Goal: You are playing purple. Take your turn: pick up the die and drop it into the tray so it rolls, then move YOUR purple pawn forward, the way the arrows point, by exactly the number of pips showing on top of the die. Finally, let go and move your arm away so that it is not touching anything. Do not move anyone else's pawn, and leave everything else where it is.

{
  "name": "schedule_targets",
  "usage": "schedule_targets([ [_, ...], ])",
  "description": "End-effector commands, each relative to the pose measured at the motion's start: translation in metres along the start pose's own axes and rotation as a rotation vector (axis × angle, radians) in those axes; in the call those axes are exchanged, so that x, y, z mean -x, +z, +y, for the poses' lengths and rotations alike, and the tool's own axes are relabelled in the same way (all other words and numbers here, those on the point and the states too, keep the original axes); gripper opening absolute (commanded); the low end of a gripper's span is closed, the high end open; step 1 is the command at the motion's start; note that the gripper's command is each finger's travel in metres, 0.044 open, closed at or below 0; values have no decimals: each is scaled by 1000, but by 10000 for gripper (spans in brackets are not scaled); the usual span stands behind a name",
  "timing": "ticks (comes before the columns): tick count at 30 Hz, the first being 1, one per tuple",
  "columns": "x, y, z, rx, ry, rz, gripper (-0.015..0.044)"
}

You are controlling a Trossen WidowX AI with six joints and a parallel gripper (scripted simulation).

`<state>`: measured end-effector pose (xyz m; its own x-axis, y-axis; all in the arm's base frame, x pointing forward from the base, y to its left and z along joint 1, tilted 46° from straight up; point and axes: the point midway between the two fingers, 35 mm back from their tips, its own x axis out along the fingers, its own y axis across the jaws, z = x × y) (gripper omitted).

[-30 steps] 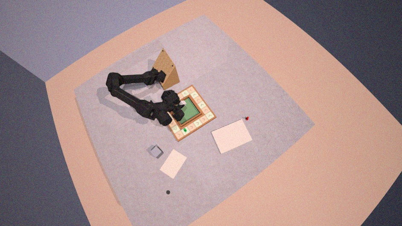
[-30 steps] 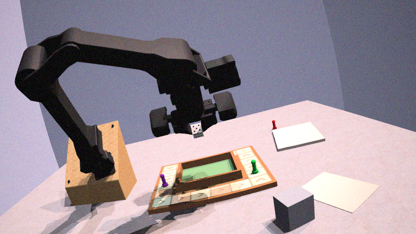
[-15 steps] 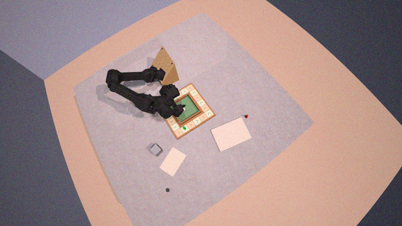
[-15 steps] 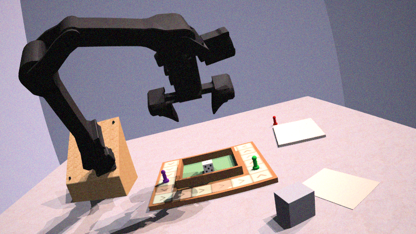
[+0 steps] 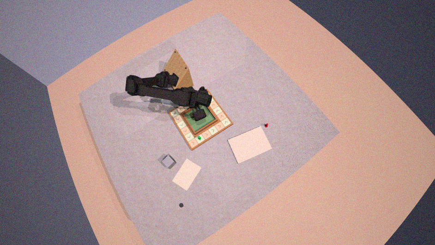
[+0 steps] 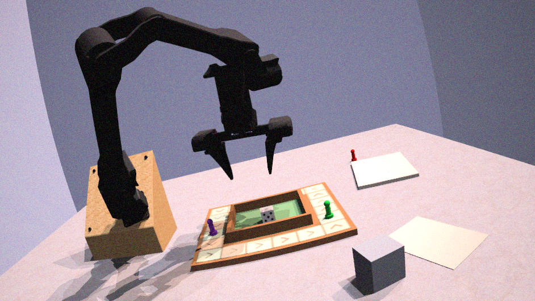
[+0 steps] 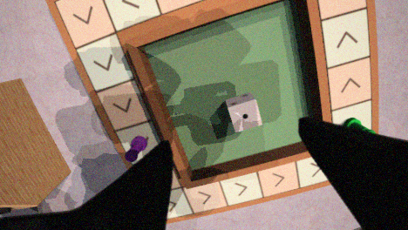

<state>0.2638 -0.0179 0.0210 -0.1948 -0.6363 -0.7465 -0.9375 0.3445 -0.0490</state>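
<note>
The die [image 6: 268,214] [image 7: 245,116] lies in the tray [image 6: 269,229], on its green floor. In the wrist view its top face shows one pip. The purple pawn [image 6: 211,227] [image 7: 139,145] stands upright on a square of the board's left column, beside the tray wall; in the wrist view it is just beyond the left finger. My gripper [image 6: 251,176] [image 7: 234,136] is open and empty, pointing down above the tray, with the die below and between its fingers in the wrist view. In the top view the arm hides the purple pawn and the die.
The green pawn [image 5: 199,137] [image 6: 327,209] [image 7: 359,125] stands on the board's opposite side. A red pawn [image 5: 266,125] [image 6: 352,155] stands by a white slab [image 5: 249,144] [image 6: 385,170]. A grey cube [image 5: 168,161] [image 6: 379,266], a pale card [image 5: 187,174] [image 6: 439,241] and a dark disc [image 5: 181,205] lie farther off.
</note>
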Motion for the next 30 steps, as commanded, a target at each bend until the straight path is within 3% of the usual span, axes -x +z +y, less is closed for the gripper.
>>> schedule_targets([
  [1,-1,-4,14,-233,-9,6,282],
  [4,-5,-9,28,-507,-18,14,204],
  [18,-28,-35,92,-1769,-91,8,200],
  [30,-30,-37,95,-1829,-95,5,200],
])
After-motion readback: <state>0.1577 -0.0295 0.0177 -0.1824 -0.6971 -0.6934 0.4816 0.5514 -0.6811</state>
